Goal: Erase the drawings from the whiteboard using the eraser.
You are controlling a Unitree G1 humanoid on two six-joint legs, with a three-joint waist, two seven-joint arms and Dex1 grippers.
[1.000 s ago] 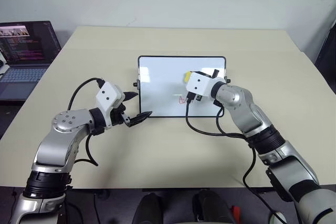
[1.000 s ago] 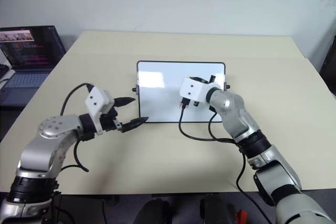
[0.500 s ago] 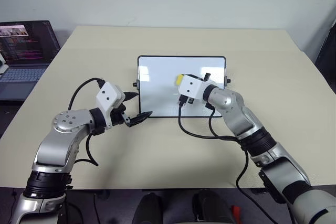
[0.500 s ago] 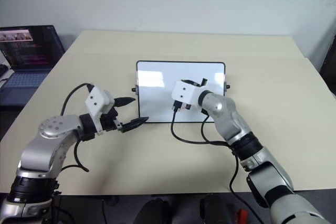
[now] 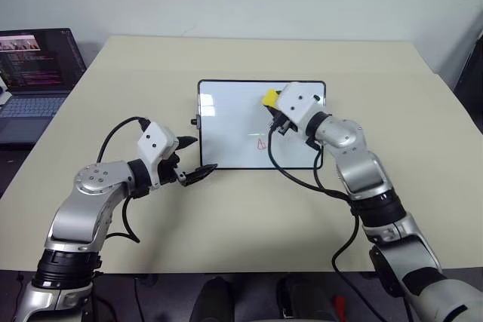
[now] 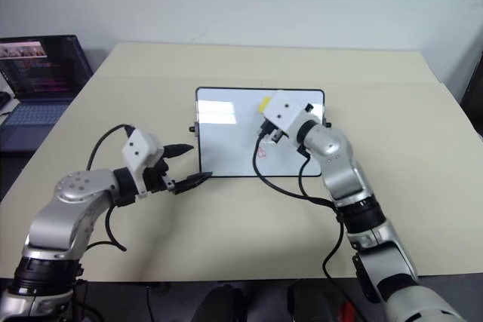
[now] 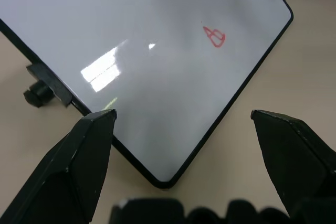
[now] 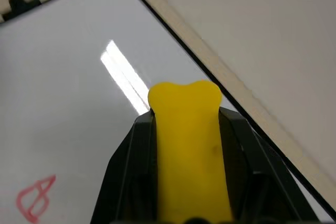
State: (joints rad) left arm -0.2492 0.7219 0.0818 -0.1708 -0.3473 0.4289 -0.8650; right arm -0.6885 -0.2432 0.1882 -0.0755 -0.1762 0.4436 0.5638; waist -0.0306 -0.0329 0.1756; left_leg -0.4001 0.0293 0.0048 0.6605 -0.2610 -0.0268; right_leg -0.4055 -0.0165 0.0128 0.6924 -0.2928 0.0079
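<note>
left gripper [image 5: 194,155] jaws apart, right gripper [image 5: 273,108] jaws clamped

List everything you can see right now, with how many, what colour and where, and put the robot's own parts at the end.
table: one, beige, under everything.
whiteboard: one, white with thin black frame, propped up at the table's middle.
drawing: one small red scribble, on the whiteboard's near part.
eraser: one, yellow, held over the whiteboard's far right part.
laptop: one, dark with lit screen, off the table's far left.
left gripper: one, black fingers open, by the whiteboard's near left corner.
right gripper: one, black fingers shut on the eraser.
</note>
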